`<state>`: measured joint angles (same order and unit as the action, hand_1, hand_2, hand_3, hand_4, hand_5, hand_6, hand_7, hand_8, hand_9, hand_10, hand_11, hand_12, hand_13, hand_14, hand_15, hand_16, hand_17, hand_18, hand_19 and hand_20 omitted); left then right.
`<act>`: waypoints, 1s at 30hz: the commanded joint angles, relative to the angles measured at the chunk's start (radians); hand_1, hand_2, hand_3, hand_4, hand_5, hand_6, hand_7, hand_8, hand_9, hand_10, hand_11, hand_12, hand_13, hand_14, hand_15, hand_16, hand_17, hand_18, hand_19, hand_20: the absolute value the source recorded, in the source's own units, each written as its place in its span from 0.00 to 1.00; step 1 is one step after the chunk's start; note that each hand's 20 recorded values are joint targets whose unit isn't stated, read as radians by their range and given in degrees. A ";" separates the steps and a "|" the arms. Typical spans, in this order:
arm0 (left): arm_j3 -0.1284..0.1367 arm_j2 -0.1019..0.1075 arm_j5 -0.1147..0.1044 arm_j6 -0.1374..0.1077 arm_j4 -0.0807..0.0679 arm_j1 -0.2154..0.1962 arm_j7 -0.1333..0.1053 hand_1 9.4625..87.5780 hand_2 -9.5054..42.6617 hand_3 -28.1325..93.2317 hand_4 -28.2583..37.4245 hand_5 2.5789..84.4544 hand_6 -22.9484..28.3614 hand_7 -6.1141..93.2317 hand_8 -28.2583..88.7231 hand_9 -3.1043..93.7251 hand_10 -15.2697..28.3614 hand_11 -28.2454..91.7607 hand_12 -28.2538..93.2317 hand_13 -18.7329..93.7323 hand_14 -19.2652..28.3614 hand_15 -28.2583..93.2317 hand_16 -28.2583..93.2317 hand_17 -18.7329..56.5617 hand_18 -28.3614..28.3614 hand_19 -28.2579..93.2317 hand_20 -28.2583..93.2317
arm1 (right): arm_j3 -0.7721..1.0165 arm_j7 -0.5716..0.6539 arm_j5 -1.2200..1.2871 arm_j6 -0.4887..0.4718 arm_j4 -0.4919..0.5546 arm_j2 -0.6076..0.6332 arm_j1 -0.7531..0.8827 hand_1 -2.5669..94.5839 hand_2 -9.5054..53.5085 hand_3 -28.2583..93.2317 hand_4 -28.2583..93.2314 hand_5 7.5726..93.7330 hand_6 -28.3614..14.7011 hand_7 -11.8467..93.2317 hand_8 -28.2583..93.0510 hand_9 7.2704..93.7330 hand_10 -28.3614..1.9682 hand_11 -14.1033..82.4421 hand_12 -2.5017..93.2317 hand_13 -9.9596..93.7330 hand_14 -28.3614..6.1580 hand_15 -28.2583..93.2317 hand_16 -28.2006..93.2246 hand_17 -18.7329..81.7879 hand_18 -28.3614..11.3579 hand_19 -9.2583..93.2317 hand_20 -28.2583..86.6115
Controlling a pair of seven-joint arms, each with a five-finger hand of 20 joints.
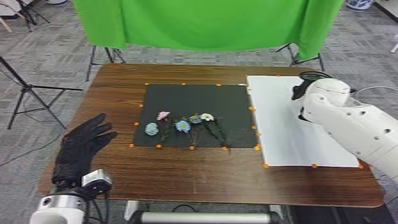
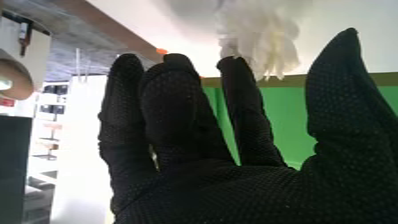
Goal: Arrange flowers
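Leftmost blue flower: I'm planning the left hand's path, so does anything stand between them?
Nothing visible stands between the left hand and the leftmost blue flower; across the gap lie the brown table and the dotted edge of the black sheet.

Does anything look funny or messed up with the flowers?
Nothing looks spilled or broken. One pale flower is the odd one out: it's by the right hand, over at the white sheet, while the other flowers lie on the dark mat.
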<state>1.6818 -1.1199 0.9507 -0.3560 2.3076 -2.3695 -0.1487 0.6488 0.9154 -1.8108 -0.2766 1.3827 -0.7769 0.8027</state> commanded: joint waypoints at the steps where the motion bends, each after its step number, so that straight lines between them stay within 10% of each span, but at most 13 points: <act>1: -0.005 -0.013 0.007 0.017 -0.008 -0.005 0.011 0.21 0.33 0.90 0.16 0.48 0.69 0.19 0.16 0.41 0.82 0.49 0.30 0.42 0.97 0.71 0.14 0.16 0.93 0.80 0.17 | 0.026 -0.002 -0.006 -0.030 -0.014 -0.023 0.030 0.25 0.14 0.97 0.01 0.42 0.58 0.32 0.10 0.48 0.26 0.32 0.17 0.73 0.47 0.95 0.28 0.43 0.10 1.00 0.34; 20: -0.010 -0.003 0.006 0.020 -0.014 0.011 0.003 0.21 0.33 0.90 0.16 0.48 0.69 0.19 0.16 0.41 0.82 0.49 0.30 0.42 0.97 0.71 0.14 0.16 0.93 0.80 0.17 | -0.094 0.009 -0.048 0.133 -0.035 -0.006 -0.022 0.24 0.14 0.96 0.01 0.44 0.57 0.33 0.10 0.52 0.26 0.34 0.17 0.75 0.49 0.95 0.28 0.45 0.10 1.00 0.34; 30: -0.010 0.000 0.013 0.041 -0.021 0.031 0.017 0.21 0.33 0.90 0.16 0.48 0.69 0.20 0.16 0.41 0.82 0.49 0.30 0.42 0.97 0.71 0.14 0.16 0.93 0.80 0.17 | -0.175 0.005 -0.097 0.179 -0.051 0.010 -0.040 0.43 0.05 0.90 0.00 0.63 0.71 0.36 0.13 0.76 0.55 0.40 0.17 0.82 0.62 0.91 0.31 0.49 0.18 1.00 0.31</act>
<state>1.6747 -1.1236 0.9554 -0.3368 2.2941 -2.3457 -0.1450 0.5156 0.9176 -1.8784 -0.1411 1.3429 -0.7885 0.7796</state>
